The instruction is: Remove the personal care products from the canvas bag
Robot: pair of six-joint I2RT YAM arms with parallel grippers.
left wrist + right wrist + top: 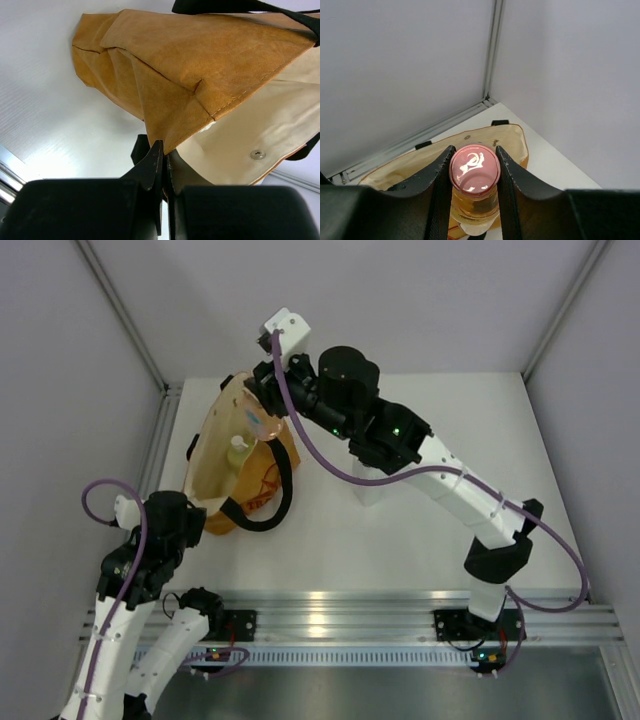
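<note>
The canvas bag (228, 502) lies at the table's left with its mouth held open, showing the cream lining (395, 170). My right gripper (264, 410) is shut on the orange bottle with the pink cap (474, 169) and holds it just above the bag's mouth; the bottle also shows in the top view (257, 423). A pale green bottle with a white cap (237, 452) stands inside the bag. My left gripper (165, 152) is shut on the bag's mustard edge (200, 60) at its near end. The other bottles are hidden.
Black strap handles (268, 508) loop onto the table right of the bag. A white shape (374, 490) sits under the right arm; I cannot tell what it is. Enclosure walls stand close to the bag at left and back.
</note>
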